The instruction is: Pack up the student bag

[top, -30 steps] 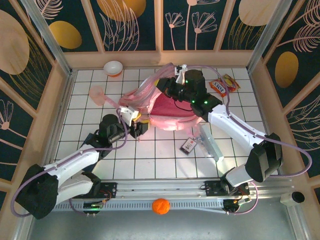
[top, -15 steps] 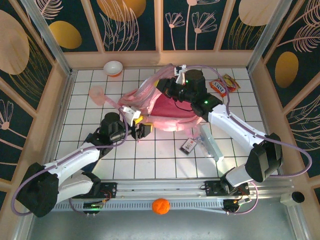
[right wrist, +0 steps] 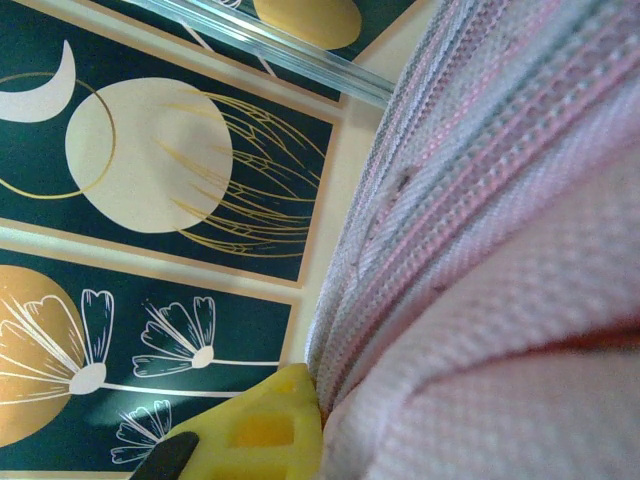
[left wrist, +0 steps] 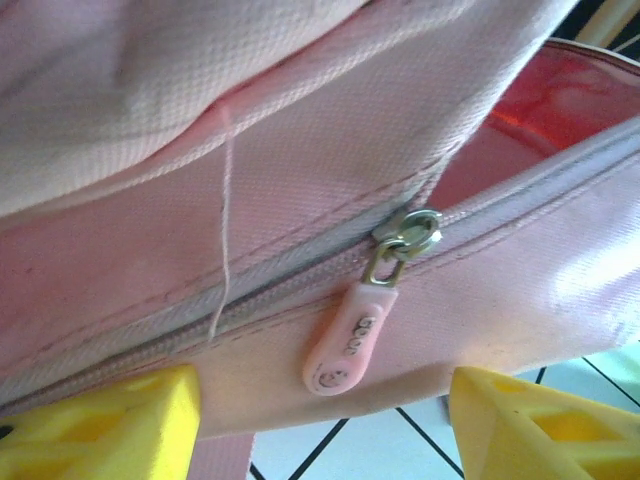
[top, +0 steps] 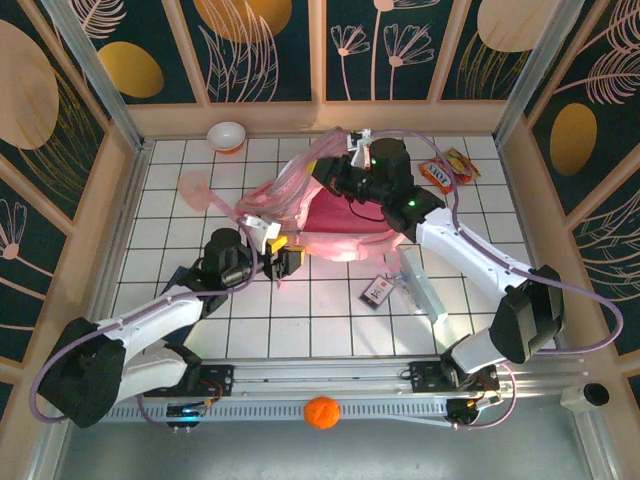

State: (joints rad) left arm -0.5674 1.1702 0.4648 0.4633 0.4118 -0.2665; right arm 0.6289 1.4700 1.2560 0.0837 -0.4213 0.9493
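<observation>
As you look from above, the bag [top: 335, 218] lies near the middle of the tiled table [top: 330, 320], and its mouth gapes and shows a red inside. Your right gripper [top: 340, 175] is at the bag's 12 o'clock edge. Its jaws are closed on the pink fabric there, and that rim stands higher than the other parts of the bag. In the right wrist view the woven fabric presses against one yellow finger [right wrist: 262, 425].

Your left gripper [top: 284, 259] is at the bag's 8 o'clock corner with the jaws wide apart, holding nothing. In the left wrist view its two yellow fingers [left wrist: 100, 425] stand at the bottom corners. The zipper pull [left wrist: 350, 340] hangs between them and a little above, and it touches neither one. The zipper runs closed toward 9 o'clock from the pull and is open toward 2 o'clock. A loose thread [left wrist: 225, 230] hangs across the seam.

Around the bag you have a bowl [top: 227, 135] at 11 o'clock, a pink cup [top: 192, 187] at 9 o'clock, two packets [top: 447, 168] at 2 o'clock and a card [top: 378, 291] at 5 o'clock, just beside a grey bar [top: 422, 288]. An orange ball [top: 321, 411] sits at 6 o'clock, in front of the rail.
</observation>
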